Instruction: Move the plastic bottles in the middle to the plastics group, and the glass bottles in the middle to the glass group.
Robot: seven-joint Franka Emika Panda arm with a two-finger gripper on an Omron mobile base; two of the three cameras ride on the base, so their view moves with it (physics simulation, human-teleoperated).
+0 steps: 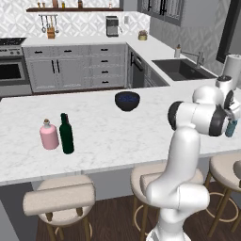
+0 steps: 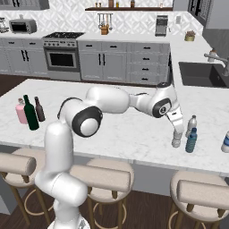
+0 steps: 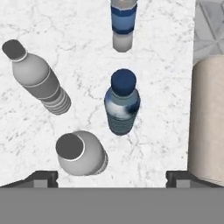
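the hand (image 2: 177, 134) hangs low over the right end of the white marble bench (image 2: 134, 129), pointing down, its 2 dark fingertips (image 3: 43, 178) spread wide apart and holding nothing. in the hand view the small translucent blue bottle (image 3: 122, 105) with a dark cap stands upright on the bench ahead of the gap between the fingertips, apart from both. beside it, nearer the left fingertip, stands a clear greyish bottle (image 3: 81, 153) seen from above, and a 2nd clear greyish bottle (image 3: 39, 78) stands further out. a blue-banded bottle (image 3: 122, 26) stands beyond the blue one, near the top edge of that view. in the right base view the blue bottle (image 2: 191, 140) stands just beside the hand, with a greyish bottle (image 2: 191, 124) behind it. a dark bowl (image 1: 127, 100) sits near the middle of the bench. well apart, at the left end, the tall dark green bottle (image 2: 30, 113) stands upright between the pink flask (image 2: 20, 112) and the slim dark brown bottle (image 2: 39, 109), close to both. padded stools (image 2: 100, 176) line the near side of the bench.
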